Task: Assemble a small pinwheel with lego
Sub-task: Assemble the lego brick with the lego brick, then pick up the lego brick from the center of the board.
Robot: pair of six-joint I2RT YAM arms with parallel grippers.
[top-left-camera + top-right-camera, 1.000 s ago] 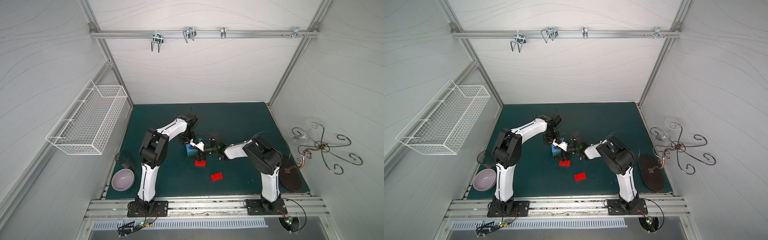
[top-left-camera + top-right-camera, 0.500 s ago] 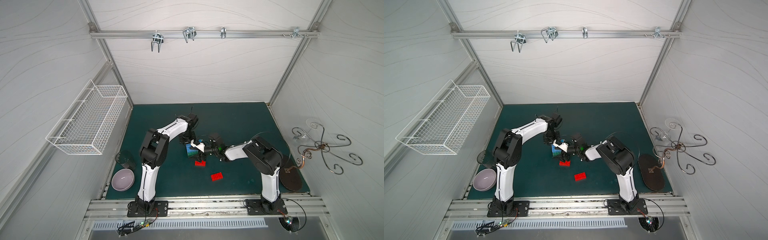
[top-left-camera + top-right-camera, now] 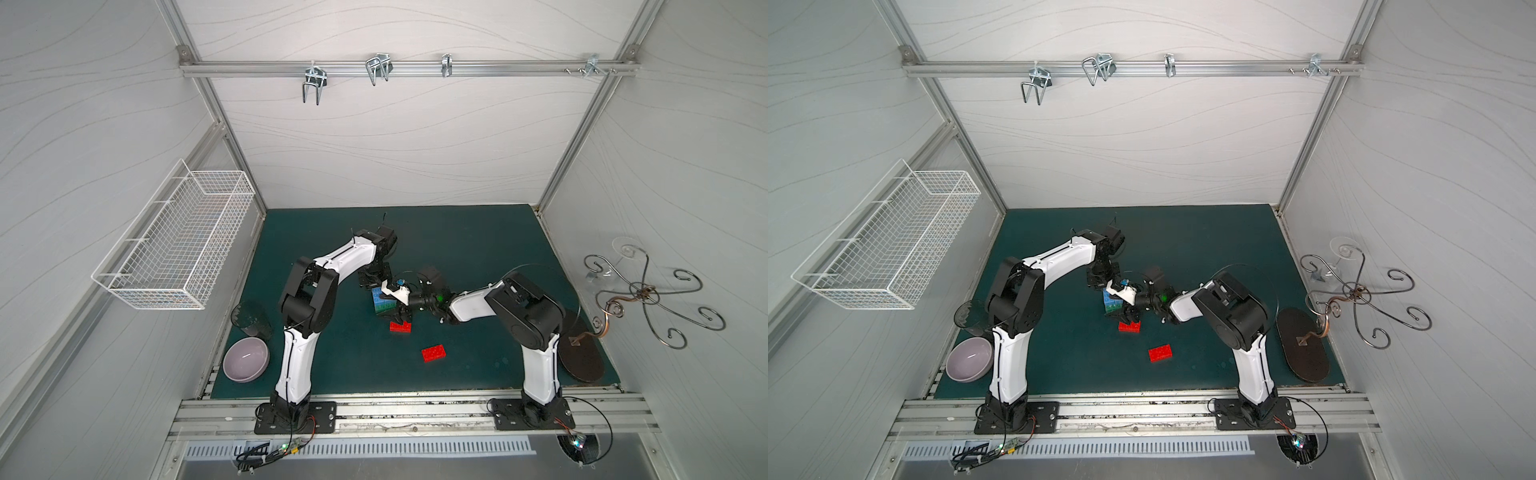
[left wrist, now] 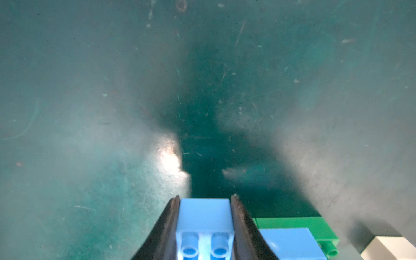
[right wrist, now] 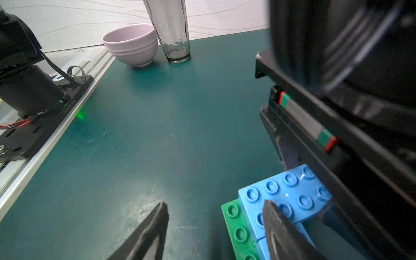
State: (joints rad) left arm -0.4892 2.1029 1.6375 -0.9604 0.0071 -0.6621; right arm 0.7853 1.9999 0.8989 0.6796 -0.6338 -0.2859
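Fig. — Partial pinwheel (image 3: 380, 306) held at bench (image 3: 478, 249) centre.
My left fingers (image 4: 166, 231) clamp its blue brick (image 4: 204, 216); my right fingers (image 5: 155, 227) stand apart — nearest red brick (image 3: 401, 327) just below them in frame, long axis left-right.

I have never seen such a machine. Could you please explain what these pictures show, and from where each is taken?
Two robot arms, left and right, are fixed at the edge of a green table. Two pictures look down from above; two come from cameras on the wrists. The left end effector is shut on a blue brick stacked on a green brick. The right end effector is open beside them. Two red bricks, a bowl and a glass rest on the table.
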